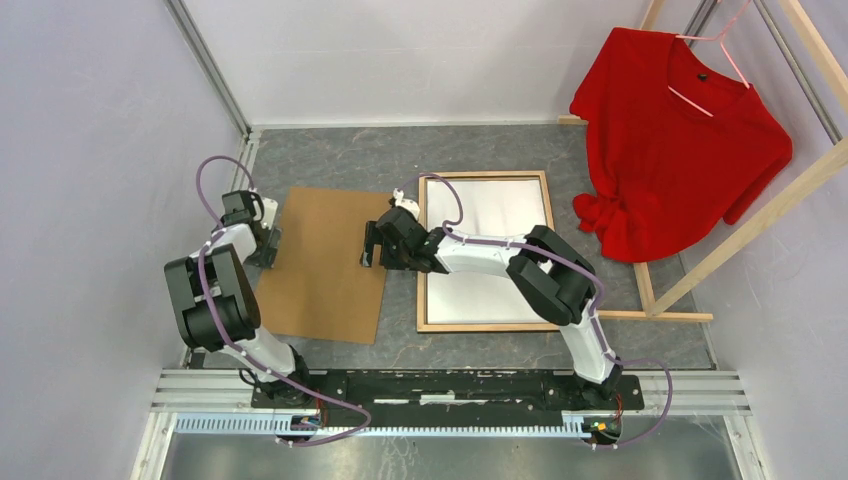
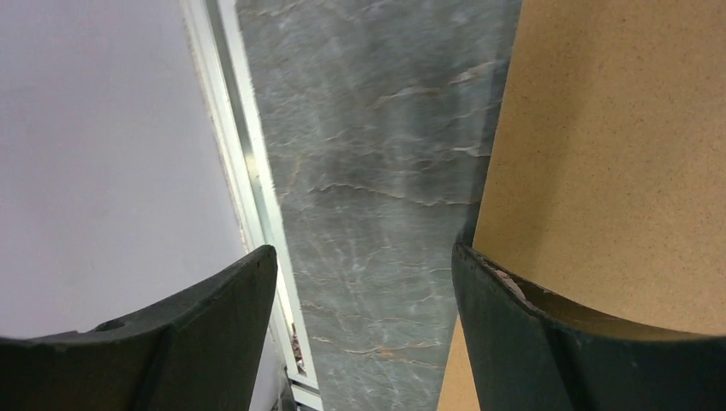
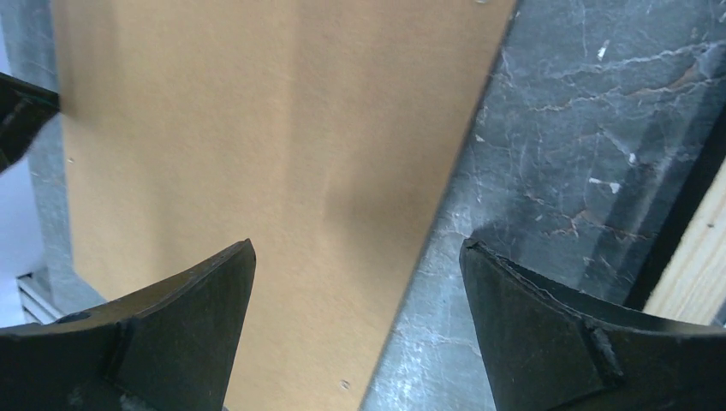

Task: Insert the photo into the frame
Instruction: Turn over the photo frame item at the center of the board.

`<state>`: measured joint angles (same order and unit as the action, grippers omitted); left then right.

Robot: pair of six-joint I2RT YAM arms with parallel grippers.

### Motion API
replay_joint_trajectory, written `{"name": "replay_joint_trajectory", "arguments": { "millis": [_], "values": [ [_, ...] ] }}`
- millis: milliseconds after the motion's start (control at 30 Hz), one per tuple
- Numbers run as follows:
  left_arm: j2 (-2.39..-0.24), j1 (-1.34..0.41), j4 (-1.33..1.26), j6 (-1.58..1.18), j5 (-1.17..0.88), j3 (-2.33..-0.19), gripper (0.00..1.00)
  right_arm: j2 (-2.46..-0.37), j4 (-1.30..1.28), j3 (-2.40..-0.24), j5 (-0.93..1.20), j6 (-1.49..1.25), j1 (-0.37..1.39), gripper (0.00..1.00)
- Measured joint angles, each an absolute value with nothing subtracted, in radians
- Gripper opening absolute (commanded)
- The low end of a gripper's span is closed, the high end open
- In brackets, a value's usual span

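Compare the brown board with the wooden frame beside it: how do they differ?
The brown board is one plain brown sheet; the frame is pale wood rails around a white panel. The board lies skewed, the frame square to the table. Both are rectangles lying on it.

Tight left, open lane mid-table
Wall [image 1: 110, 200] crowds the left gripper [image 1: 268, 243] beside the backing board [image 1: 330, 270]; bare table [image 1: 402, 322] runs between board and frame [image 1: 486, 326]; red shirt [image 1: 670, 150] hangs far right.
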<state>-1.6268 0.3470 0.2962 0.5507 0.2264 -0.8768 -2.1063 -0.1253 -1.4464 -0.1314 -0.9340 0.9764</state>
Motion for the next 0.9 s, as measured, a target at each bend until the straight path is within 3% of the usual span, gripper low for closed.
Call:
{"name": "replay_joint_trajectory", "arguments": {
  "millis": [633, 900],
  "values": [
    [-1.609, 0.219, 0.259, 0.586, 0.318, -0.830, 0.81, -2.065, 0.016, -1.345, 0.022, -1.087, 0.930, 0.93],
    [-1.607, 0.107, 0.271, 0.593, 0.392, -0.813, 0.77, -1.905, 0.028, -1.264, 0.053, -1.115, 0.894, 0.92]
  ]
}}
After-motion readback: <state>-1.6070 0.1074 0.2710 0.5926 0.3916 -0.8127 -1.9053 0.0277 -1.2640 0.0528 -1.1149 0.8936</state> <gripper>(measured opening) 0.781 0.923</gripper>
